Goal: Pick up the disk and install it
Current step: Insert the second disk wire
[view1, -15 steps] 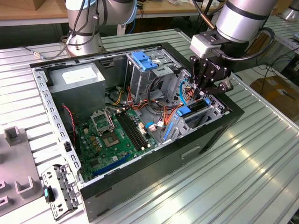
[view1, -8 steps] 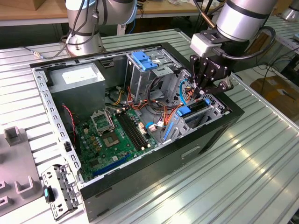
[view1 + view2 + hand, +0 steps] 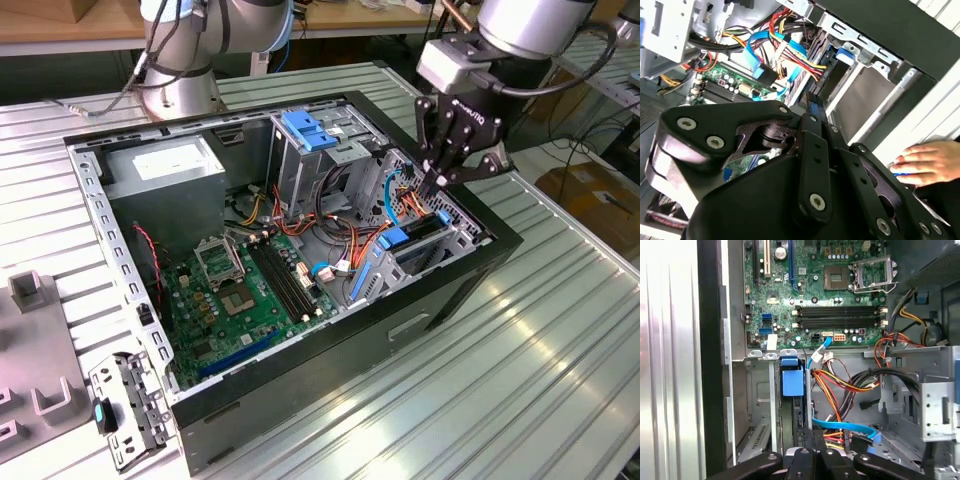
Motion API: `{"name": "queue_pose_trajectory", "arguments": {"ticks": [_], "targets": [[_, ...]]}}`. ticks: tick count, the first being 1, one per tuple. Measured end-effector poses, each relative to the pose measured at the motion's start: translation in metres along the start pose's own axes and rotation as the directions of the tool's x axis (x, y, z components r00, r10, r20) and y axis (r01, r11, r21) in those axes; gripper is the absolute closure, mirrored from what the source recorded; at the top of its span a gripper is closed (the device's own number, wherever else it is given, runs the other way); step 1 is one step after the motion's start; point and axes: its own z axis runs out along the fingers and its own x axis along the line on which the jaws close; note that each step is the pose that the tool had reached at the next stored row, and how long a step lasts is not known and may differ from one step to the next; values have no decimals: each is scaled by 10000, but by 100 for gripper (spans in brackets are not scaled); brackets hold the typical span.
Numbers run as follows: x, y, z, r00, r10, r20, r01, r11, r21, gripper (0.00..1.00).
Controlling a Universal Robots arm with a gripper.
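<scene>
The disk [image 3: 418,230] sits edge-up in the drive bay at the corner of the open computer case [image 3: 300,385] on the exterior view's right, its blue rail [image 3: 394,238] showing. In the first wrist view the disk [image 3: 799,412] is a dark slab between the bay walls, ending in a blue tab [image 3: 792,382]. My gripper [image 3: 432,187] hangs just above the bay, fingers drawn together and pointing down at the disk's upper edge. Its shut tips [image 3: 814,437] are at the disk's end; I cannot tell if they touch. In the second wrist view the gripper [image 3: 812,102] points into the bay.
A grey power supply [image 3: 165,165], a metal cage with a blue top [image 3: 305,130], the green motherboard [image 3: 245,290] and loose cables [image 3: 340,230] fill the case. A person's hand [image 3: 930,162] rests beside the case. A loose bracket [image 3: 125,405] lies on the ribbed table.
</scene>
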Motion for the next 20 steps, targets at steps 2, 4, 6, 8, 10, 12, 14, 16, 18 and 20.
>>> {"name": "queue_pose_trajectory", "arguments": {"ticks": [2, 4, 6, 8, 10, 12, 14, 16, 18, 20], "targets": [[-58, 2, -80, 10000, 1, 1, -1, 10000, 0, 89], [-137, 4, -85, 10000, 0, -23, 0, 10000, 0, 89], [-233, 5, -85, 10000, 0, -37, 0, 10000, -2, 89], [-312, 6, -84, 9999, -1, -103, 0, 10000, -26, 89], [-390, 8, -78, 9993, -3, -381, 0, 9999, -102, 89], [-480, 4, -69, 9964, -13, -845, -2, 9999, -170, 89], [-523, -6, -60, 9946, -19, -1035, -3, 9998, -216, 89], [-562, -13, -38, 9933, -22, -1155, -6, 9997, -241, 89], [-607, -13, -10, 9929, -23, -1193, -7, 9997, -247, 89], [-667, -12, 18, 9925, -24, -1219, -6, 9997, -249, 89]]}}
